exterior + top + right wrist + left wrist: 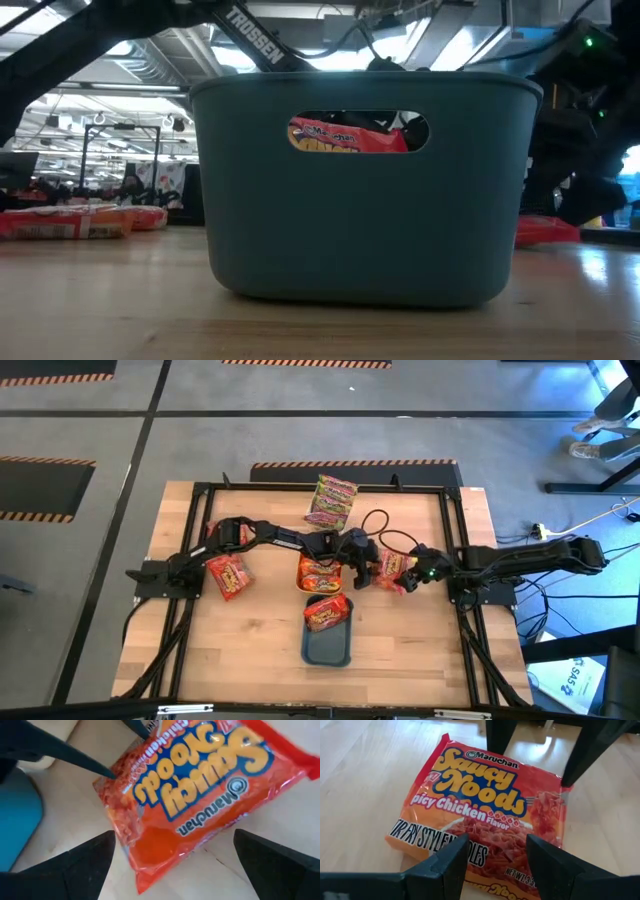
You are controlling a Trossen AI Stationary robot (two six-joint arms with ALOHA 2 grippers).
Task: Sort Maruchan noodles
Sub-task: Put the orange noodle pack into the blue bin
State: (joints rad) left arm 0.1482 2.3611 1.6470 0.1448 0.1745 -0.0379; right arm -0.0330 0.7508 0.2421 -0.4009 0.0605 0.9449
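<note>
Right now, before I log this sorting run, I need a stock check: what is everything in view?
green-pink plastic noodle packets: stacked, count unclear; table's far edge
red plastic noodle packets: two; table's left
orange plastic tray: one; centre, holds red-orange packets, count unclear
teal plastic tray: one; near centre
red packet: one; on the teal tray's far end
orange Spicy Chicken packet: one; flat on wood, right of centre
wooden table: one, light
left gripper: open, over the Spicy Chicken packet
right gripper: open, same packet
</note>
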